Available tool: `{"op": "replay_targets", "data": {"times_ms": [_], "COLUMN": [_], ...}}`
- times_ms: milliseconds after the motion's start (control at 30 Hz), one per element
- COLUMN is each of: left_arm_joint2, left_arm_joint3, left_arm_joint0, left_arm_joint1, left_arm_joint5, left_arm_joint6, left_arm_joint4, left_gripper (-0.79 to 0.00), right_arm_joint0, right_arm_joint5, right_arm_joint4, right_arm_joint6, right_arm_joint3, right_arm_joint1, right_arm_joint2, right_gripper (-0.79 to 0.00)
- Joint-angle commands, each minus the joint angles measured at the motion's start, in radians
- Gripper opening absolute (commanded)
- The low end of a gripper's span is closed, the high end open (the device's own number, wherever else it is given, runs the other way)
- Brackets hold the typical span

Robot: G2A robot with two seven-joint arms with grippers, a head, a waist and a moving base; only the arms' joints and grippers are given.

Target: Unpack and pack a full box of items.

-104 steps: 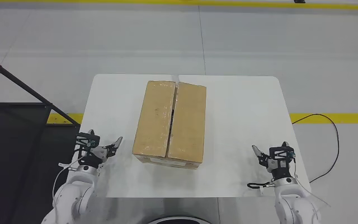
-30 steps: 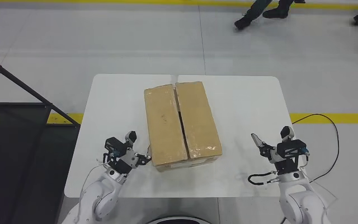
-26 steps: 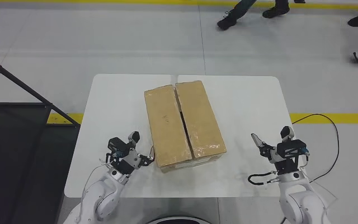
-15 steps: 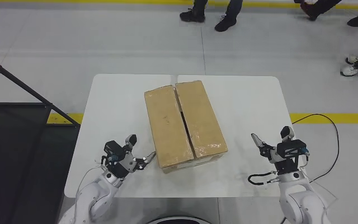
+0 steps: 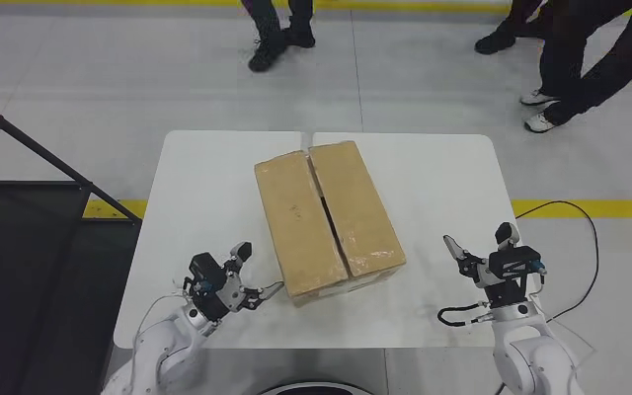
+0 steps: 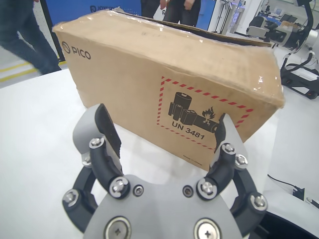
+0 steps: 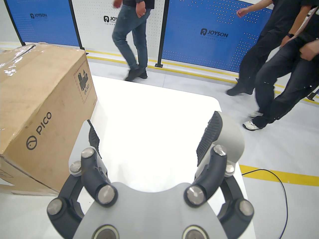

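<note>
Cardboard box (image 5: 328, 221) sits on the white counter (image 5: 434, 188), roughly mid-counter and a bit toward the left side. It is turned at an angle so its long sides run skew to the counter edges. Top flaps are down and meet at a seam along the length, with a narrow dark gap partway along it. Glossy clear tape covers the top, which is creased and dented near the corners. The long side facing the left arm carries a warning label (image 6: 199, 118) in a red dashed frame.

Left hand (image 5: 261, 270) is low over the counter at the near left, just beside the box's near corner. Its fingers are spread apart with nothing between them. It faces the labelled side. Can't tell if the inner fingertip touches the cardboard or stops just short.

Right hand (image 5: 478, 237) is at the near right corner of the counter, fingers wide apart and holding nothing. It is well apart from the box, with only bare counter between them. In the right wrist view the box's long side sits off to one side of the fingers, not in line with them.

Around the counter:
- A black cable (image 7: 261, 170) loops over the floor past the right edge.
- A yellow floor line (image 5: 573, 207) runs off to that side.
- A dark panel with a black frame (image 5: 49, 257) stands against the left side.
- A blue and white perforated fence (image 7: 199, 26) is behind the far edge.
</note>
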Motion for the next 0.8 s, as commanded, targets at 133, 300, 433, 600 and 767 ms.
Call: {"op": "replay_targets", "data": {"times_ms": [133, 300, 433, 600, 767], "left_arm_joint2": [0.036, 0.067, 0.091, 0.123, 0.159], "left_arm_joint3": [0.004, 0.013, 0.020, 0.024, 0.025], "left_arm_joint0": [-0.024, -0.047, -0.065, -0.087, -0.106], "left_arm_joint1": [-0.004, -0.009, -0.014, -0.020, -0.023], "left_arm_joint5": [0.019, 0.048, 0.072, 0.099, 0.103], "left_arm_joint6": [-0.009, -0.021, -0.036, -0.055, -0.067], "left_arm_joint4": [-0.005, -0.015, -0.031, -0.047, -0.024], "left_gripper": [0.000, 0.000, 0.000, 0.000, 0.000], "right_arm_joint0": [0.000, 0.000, 0.000, 0.000, -0.012], "right_arm_joint5": [0.000, 0.000, 0.000, 0.000, 0.017], "right_arm_joint4": [0.000, 0.000, 0.000, 0.000, 0.021], "right_arm_joint6": [0.000, 0.000, 0.000, 0.000, -0.027], "right_arm_joint3": [0.000, 0.000, 0.000, 0.000, -0.007], "right_arm_joint1": [0.000, 0.000, 0.000, 0.000, -0.003], "right_arm_joint2": [0.000, 0.000, 0.000, 0.000, 0.018], "right_gripper": [0.000, 0.000, 0.000, 0.000, 0.000]}}
